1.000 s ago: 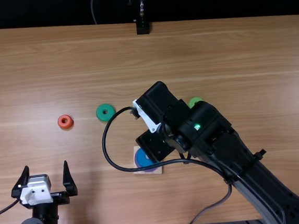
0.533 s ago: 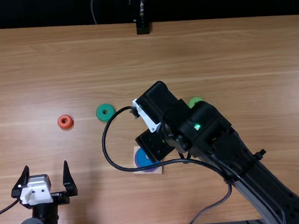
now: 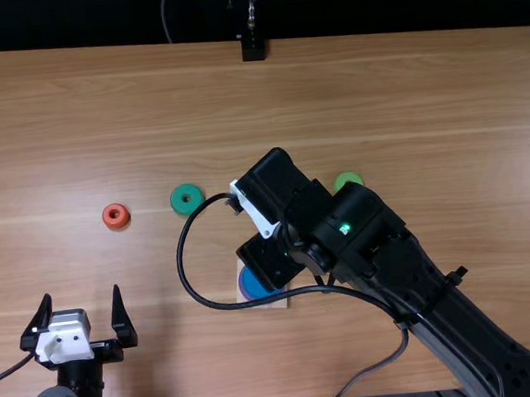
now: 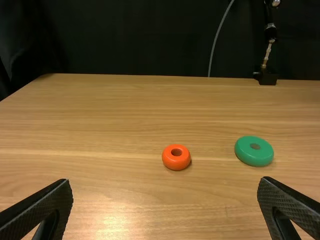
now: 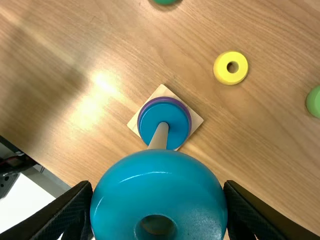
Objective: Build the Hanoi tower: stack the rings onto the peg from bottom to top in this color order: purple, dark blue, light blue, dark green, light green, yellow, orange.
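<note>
On the wooden base (image 5: 196,121): peg (image 5: 159,136), purple ring (image 5: 186,111) and dark blue ring (image 5: 151,119) around it
My right gripper (image 3: 270,257): pinching light blue ring (image 5: 159,187) (it hides the peg's tip from me)
Table (image 3: 404,93): yellow ring (image 5: 230,68) beyond
My left gripper (image 3: 81,307): spread, empty

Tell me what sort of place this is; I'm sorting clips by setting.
Probably a robotics lab: two black robot arms, a wooden table and a dark backdrop.
</note>
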You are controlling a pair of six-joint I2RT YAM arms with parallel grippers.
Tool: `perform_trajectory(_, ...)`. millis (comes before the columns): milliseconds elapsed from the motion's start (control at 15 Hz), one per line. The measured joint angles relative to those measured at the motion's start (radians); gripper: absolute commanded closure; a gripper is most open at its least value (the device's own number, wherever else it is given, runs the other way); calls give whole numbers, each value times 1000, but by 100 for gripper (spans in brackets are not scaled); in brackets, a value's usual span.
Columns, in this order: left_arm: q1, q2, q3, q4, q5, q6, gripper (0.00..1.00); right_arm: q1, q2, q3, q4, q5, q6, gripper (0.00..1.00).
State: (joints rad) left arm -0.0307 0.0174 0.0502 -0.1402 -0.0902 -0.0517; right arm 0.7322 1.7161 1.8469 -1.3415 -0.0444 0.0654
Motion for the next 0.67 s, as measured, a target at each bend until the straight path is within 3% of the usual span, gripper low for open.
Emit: perform_trajectory(667,0,0,0,0,1,0,0,1,46,0,2,0,15,100)
